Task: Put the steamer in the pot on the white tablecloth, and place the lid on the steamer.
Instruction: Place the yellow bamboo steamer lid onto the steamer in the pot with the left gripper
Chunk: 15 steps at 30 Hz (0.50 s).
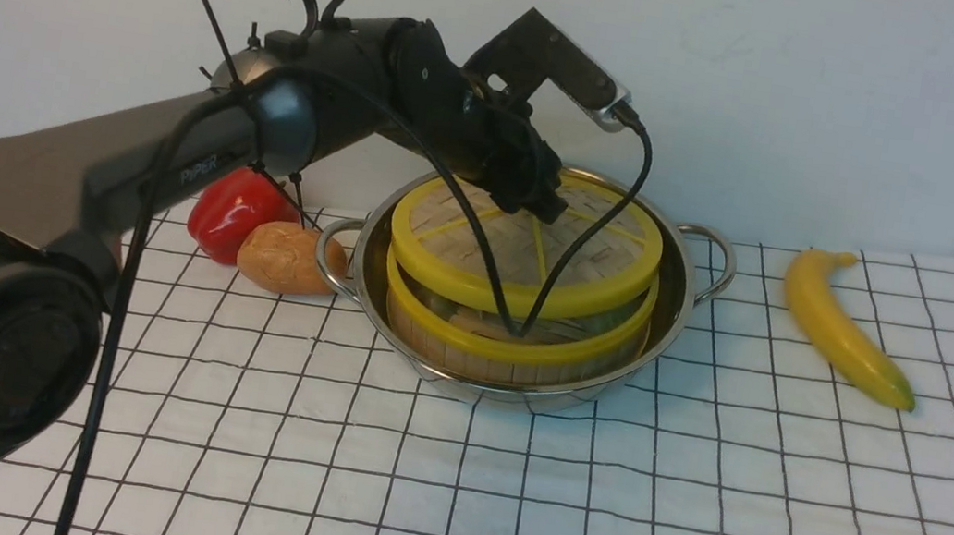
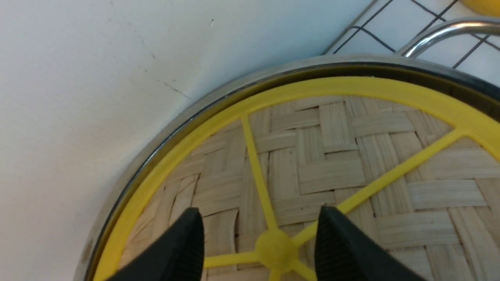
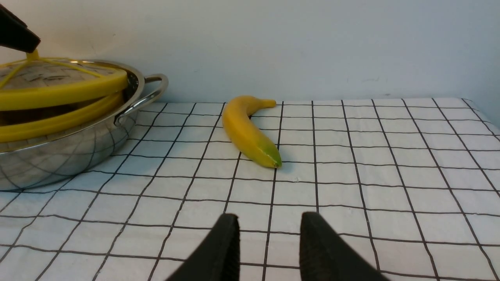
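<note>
Up front, the white tablecloth [image 1: 592, 508] with its thin black grid runs across the table. The right gripper [image 3: 269, 216] hangs low over a bare stretch of it, jaws spread and holding nothing; it does not show in the front view.

Farther in, at mid-table, the pot [image 1: 678, 286] stands on the cloth. The steamer [image 1: 464, 361] sits inside it, its yellow rim above the pot's edge on the near side. The lid [image 1: 445, 226] lies over the steamer but askew. On the near side a gap shows between the two yellow rims, with something pale and green dimly visible through it. Whether the lid's far edge rests on the steamer or on the pot's rim cannot be told.

The left arm [image 1: 129, 153] reaches in from the robot's left. The left gripper [image 2: 259, 210] is poised over the lid's centre, jaws spread. The knob [image 2: 275, 249] lies between the fingers, clear of both.

To the left of the pot a potato [image 1: 282, 257] lies against its loop handle. A red pepper [image 1: 228, 209] sits just behind the potato. Well apart on the right lies a banana [image 1: 841, 333]. A plain pale wall [image 1: 837, 94] closes the scene just behind the pot.
</note>
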### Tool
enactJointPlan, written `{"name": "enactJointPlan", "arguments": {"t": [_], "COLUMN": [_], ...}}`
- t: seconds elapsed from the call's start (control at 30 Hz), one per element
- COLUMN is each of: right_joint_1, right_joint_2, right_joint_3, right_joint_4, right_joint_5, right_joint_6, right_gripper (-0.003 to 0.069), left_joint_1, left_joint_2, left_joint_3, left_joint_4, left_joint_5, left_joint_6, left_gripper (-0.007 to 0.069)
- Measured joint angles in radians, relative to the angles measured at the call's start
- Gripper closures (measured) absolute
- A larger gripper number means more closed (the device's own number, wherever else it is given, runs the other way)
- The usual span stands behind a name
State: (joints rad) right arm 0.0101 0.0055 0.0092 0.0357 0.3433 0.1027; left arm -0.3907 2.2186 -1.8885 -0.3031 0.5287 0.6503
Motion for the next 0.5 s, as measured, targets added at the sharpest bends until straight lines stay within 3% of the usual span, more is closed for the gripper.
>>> {"name": "enactJointPlan", "arguments": {"t": [0.5], "right_joint_1": [0.0], "right_joint_2": [0.0], "right_joint_3": [0.0], "right_joint_4": [0.0], "right_joint_5": [0.0], "right_joint_6": [0.0], "right_gripper": [0.0419], "left_joint_1": [0.0], "left_joint_2": [0.038], "left_joint_3": [-0.002], "left_joint_4": [-0.041], "left_joint_5": [0.014], "left_joint_6": [-0.009], "left_gripper": [0.0326]}}
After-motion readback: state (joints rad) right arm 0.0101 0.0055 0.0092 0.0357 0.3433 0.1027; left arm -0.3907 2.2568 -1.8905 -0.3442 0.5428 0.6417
